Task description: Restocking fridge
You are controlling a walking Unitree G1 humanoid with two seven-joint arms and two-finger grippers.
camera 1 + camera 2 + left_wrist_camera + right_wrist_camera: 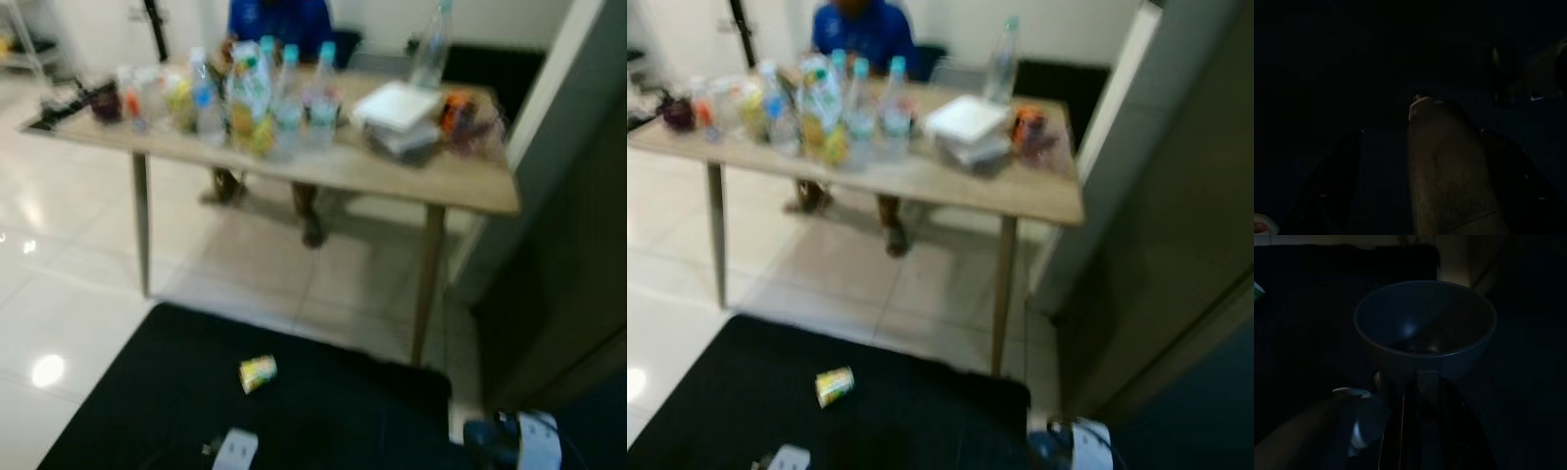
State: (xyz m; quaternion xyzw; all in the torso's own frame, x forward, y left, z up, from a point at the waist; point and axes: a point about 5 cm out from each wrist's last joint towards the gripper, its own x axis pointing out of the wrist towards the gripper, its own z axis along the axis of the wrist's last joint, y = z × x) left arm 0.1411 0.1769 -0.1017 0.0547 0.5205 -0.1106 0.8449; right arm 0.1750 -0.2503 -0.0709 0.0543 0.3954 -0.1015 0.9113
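Table [470,181] top is pretty much packed: bottles [265,98] crowded toward the left, white boxes [397,113] stacked to the right. A bare strip is left along the front edge. A small cup [258,372] is lying on the black mat [147,392].

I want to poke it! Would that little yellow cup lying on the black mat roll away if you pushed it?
Probably. The cup lies on its side on the mat, so a nudge would likely roll it, curving if it tapers. It looks small and light, so it should move easily. The picture is too blurry to tell whether it is empty.
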